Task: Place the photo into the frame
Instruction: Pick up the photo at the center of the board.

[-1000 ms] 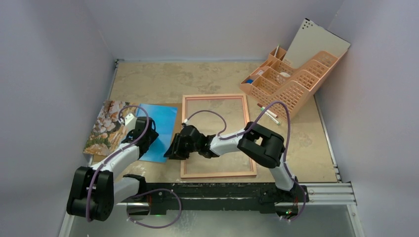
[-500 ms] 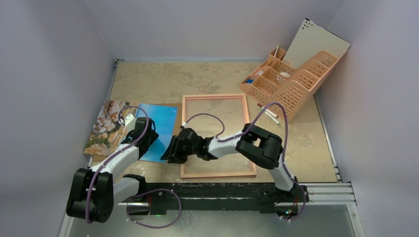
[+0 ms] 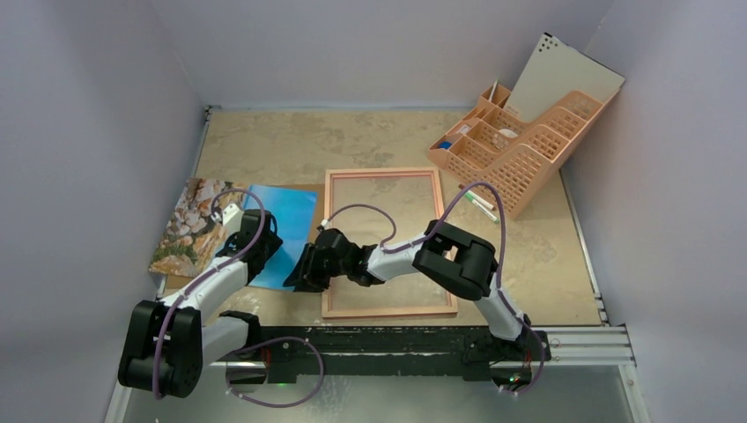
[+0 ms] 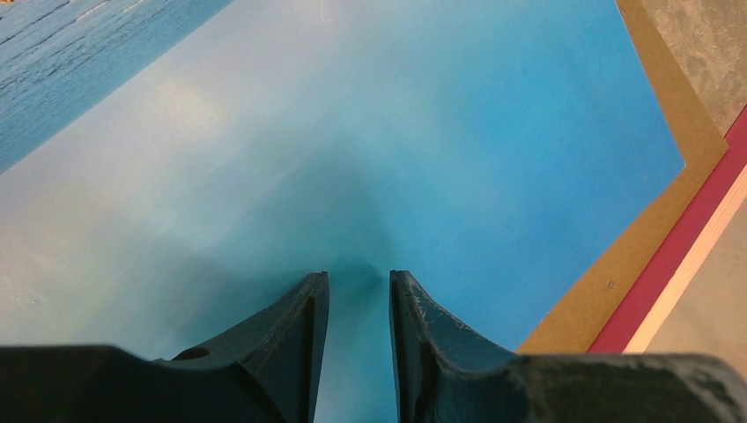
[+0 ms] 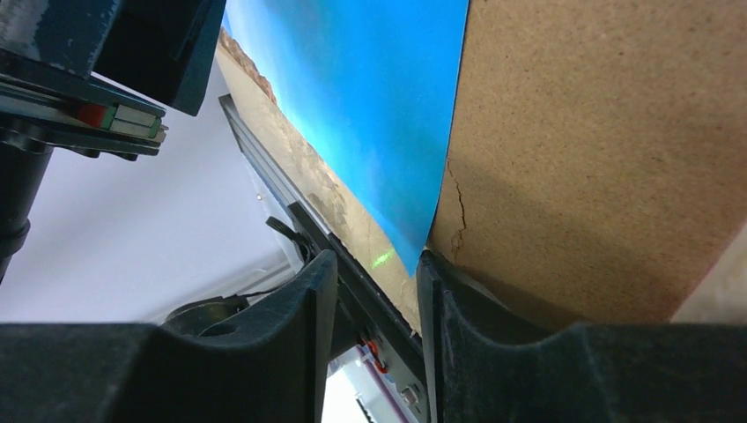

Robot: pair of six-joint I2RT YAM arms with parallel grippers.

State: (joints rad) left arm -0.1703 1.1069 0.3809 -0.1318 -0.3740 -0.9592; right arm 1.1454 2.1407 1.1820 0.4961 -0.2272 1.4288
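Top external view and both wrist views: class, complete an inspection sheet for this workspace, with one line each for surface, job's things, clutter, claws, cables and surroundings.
Surface: tan marbled tabletop.
Job's things: photo lies picture-up on a brown backing board, left of the frame. The frame lies flat, peach side up, empty.
Clutter: peach desk organiser at far right, pale perforated board leaning behind it, pens beside it.
Claws: left claw points down at the photo's sky, jaws slightly apart. Right claw is at the photo's near corner, jaws apart.
Cables: purple cables loop along both arms.
Surroundings: pale walls on three sides.
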